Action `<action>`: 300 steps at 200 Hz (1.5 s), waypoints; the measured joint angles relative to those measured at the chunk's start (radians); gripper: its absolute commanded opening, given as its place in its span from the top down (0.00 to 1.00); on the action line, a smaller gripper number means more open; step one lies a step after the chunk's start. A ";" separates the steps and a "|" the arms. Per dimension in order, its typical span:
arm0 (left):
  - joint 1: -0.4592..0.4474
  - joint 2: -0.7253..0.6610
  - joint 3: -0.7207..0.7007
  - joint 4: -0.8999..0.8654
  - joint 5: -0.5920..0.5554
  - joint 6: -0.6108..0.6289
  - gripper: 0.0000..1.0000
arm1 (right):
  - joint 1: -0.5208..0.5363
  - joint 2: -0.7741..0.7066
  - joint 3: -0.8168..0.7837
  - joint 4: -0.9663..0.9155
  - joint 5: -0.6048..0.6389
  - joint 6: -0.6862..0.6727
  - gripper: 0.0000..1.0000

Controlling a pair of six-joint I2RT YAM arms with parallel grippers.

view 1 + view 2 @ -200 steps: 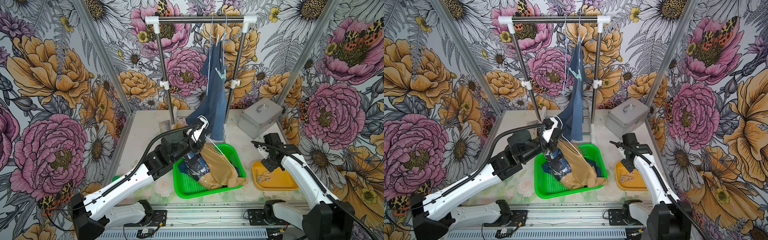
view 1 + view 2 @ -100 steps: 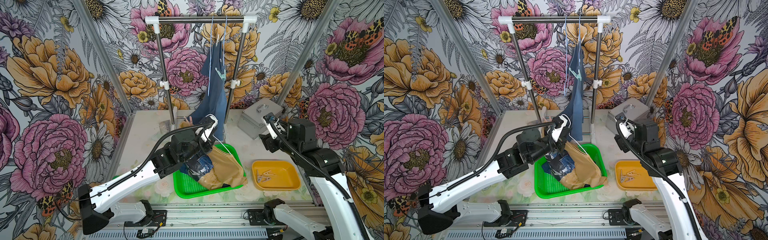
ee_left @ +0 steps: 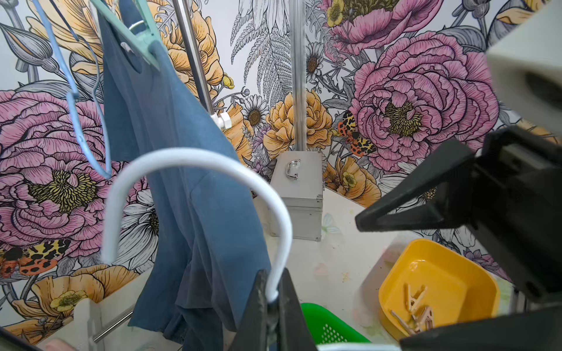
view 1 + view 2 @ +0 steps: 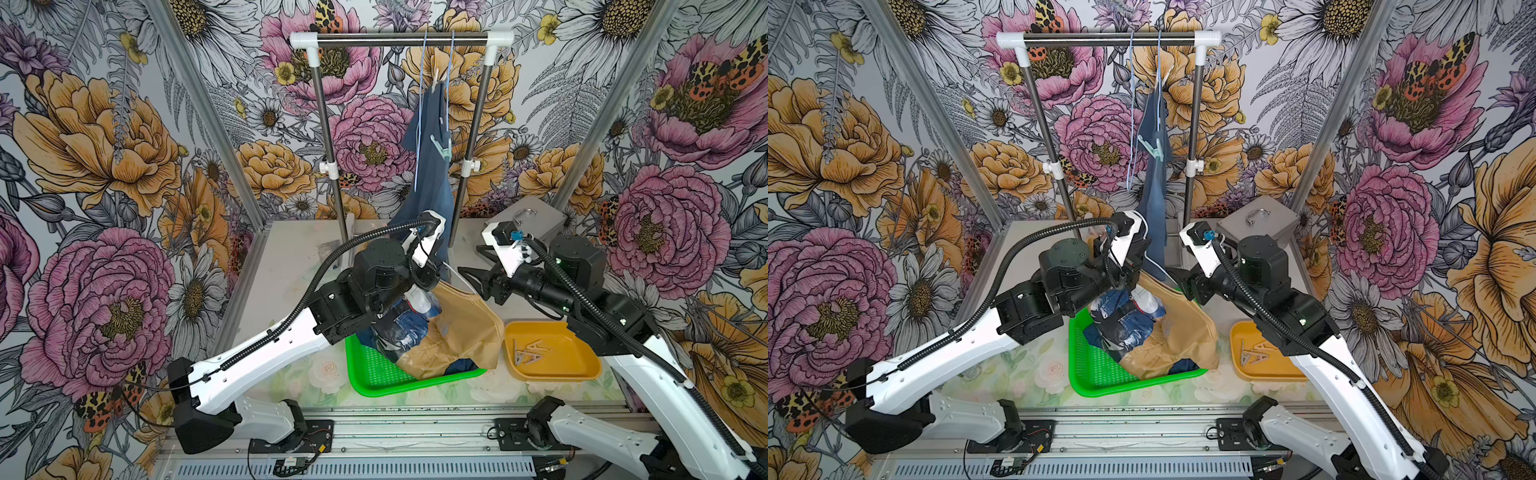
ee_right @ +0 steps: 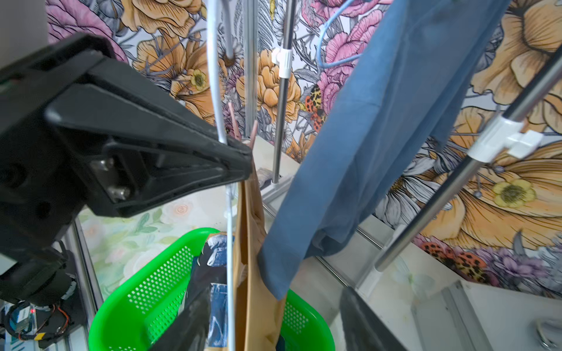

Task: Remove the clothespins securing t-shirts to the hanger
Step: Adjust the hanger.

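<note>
The pale pink plastic clothespin [image 5: 254,132] that we take to be next shows only its two splayed prongs. They stand up at the top edge of the tan-mustard cloth t-shirt [image 5: 249,243], right beside the thin white wire hanger [image 5: 229,267]. Its biting end is hidden behind the left gripper's fingers, so we cannot tell exactly how it sits on the wire. We judge it light, stiff and smooth, with a spring that yields only when both prongs are squeezed together. The hold therefore belongs across the prong ends, not on the pinched nose, and a glancing pinch would likely make it twist or skid off. The shirt under it is soft and limp and gives no support, and the wire will flex. Steadiness has to come from the left gripper [image 3: 273,282], which is clamped tight on the hanger's neck below its hook. The right gripper [image 4: 471,266] is empty, its jaws set well apart and its fingertips still well short of the prongs. The tan shirt's lower part sags into the green perforated plastic basket [image 4: 374,376], over a crumpled dark navy t-shirt [image 4: 397,328]. Farther back, a mint green plastic clothespin [image 4: 440,146] bites the slate blue cloth t-shirt [image 4: 428,195] hanging from the metal rack [image 4: 399,37]. A beige clothespin [image 4: 435,85] sits higher up on that shirt. Several loose clothespins [image 4: 532,351] lie in the yellow plastic tray [image 4: 582,368] near the right arm.
</note>
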 measured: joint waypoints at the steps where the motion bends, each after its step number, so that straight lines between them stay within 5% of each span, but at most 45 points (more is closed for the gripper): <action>1: 0.000 0.000 0.001 0.000 0.000 -0.001 1.00 | 0.000 0.001 -0.001 0.002 -0.002 0.001 0.34; 46: -0.007 0.009 0.018 -0.029 -0.019 -0.008 1.00 | 0.016 0.062 -0.020 0.138 -0.088 0.034 0.39; 209: -0.012 0.009 0.021 -0.038 -0.041 -0.008 0.99 | 0.031 0.207 -0.033 0.314 -0.198 0.090 0.81; 242: -0.012 0.009 0.020 -0.037 -0.045 -0.018 0.85 | 0.037 0.209 -0.033 0.317 -0.214 0.087 1.00; 300: -0.005 -0.055 -0.039 -0.027 -0.047 -0.050 0.52 | 0.037 0.209 -0.034 0.320 -0.208 0.087 1.00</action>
